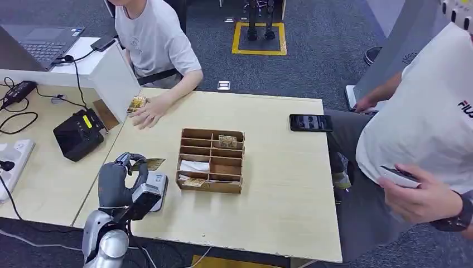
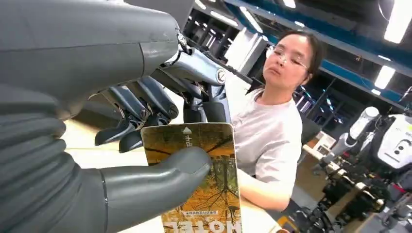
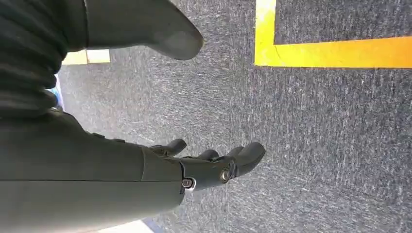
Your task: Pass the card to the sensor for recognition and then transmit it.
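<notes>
Pinched at one end by the left hand (image 1: 120,181), lower left of frame, the hotel key card (image 1: 148,164) seems light, stiff, slippery; the right hand (image 3: 194,167) hangs spread, nothing held.

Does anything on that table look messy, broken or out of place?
Nothing stands out. The left hand holds the card tilted up over the table, and the wooden organizer sits square with cards tucked inside.

Glossy printed plastic hotel card (image 2: 209,179); matt grey rubbery left hand (image 1: 118,181); smooth pale wood-laminate bench (image 1: 279,167); brown cardboard compartment tray (image 1: 212,162); rough grey carpet floor (image 3: 316,145).
</notes>
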`<action>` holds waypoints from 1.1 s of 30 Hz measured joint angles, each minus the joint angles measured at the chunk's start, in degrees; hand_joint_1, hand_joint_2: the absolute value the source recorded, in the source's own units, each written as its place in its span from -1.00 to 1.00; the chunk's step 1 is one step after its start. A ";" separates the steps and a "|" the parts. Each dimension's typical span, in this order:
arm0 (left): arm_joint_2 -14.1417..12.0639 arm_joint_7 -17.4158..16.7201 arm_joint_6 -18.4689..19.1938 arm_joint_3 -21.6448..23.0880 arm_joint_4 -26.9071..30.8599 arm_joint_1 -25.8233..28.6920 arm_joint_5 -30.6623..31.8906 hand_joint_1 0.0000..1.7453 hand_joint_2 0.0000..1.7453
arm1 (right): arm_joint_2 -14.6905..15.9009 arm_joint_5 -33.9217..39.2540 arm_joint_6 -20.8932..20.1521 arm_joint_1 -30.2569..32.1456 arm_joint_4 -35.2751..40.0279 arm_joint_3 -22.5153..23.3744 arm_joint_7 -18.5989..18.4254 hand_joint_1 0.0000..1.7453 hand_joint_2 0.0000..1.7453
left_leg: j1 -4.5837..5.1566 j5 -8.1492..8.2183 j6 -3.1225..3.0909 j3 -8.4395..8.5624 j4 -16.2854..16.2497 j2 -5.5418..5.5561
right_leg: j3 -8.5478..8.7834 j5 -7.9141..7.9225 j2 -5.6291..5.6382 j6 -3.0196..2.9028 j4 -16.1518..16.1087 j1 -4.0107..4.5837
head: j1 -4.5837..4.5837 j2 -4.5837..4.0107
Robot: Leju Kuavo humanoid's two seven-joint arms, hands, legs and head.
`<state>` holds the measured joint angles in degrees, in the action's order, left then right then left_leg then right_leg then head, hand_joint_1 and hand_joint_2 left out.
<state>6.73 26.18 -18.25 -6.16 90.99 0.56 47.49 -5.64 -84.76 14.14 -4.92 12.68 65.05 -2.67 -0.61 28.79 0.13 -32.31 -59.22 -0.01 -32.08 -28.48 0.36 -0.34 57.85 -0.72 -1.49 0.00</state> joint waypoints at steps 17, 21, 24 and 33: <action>3.15 -2.01 0.79 -6.03 -3.34 -0.74 -1.11 1.00 1.00 | -0.07 -0.55 -0.17 0.00 0.00 0.37 -0.07 -1.00 1.00 | 0.00 0.00 0.00 0.00 -0.01 -0.01 | 0.00 0.00 0.00 0.01 0.00 0.00 | 0.00 0.00; 3.61 -2.01 0.52 -7.12 -4.70 -0.80 -0.72 1.00 1.00 | -0.09 -0.57 -0.17 -0.01 0.00 0.37 -0.07 -1.00 1.00 | 0.00 0.00 -0.01 0.00 -0.01 0.00 | 0.00 0.00 0.00 0.01 0.00 0.00 | 0.00 0.00; 3.82 -2.01 0.50 -7.43 -5.44 -1.01 -0.54 1.00 1.00 | -0.11 -0.57 -0.17 -0.01 0.00 0.37 -0.07 -1.00 1.00 | 0.00 -0.01 -0.01 -0.01 -0.01 0.00 | 0.01 0.00 0.00 0.01 0.00 0.00 | 0.00 0.00; 4.50 -2.01 0.68 -8.22 -8.26 -1.41 0.40 1.00 1.00 | -0.11 -1.29 -0.17 -0.02 0.00 0.37 -0.07 -1.00 1.00 | 0.00 -0.02 -0.03 -0.01 -0.02 0.00 | 0.01 0.01 0.00 0.01 0.00 0.00 | 0.00 0.00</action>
<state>11.23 24.17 -17.57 -14.38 82.73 -0.85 47.89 -5.75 -86.05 13.97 -4.93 12.68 65.42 -2.73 -0.61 28.77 0.10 -32.31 -59.24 -0.01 -32.07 -28.47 0.35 -0.33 57.85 -0.72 -1.49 0.00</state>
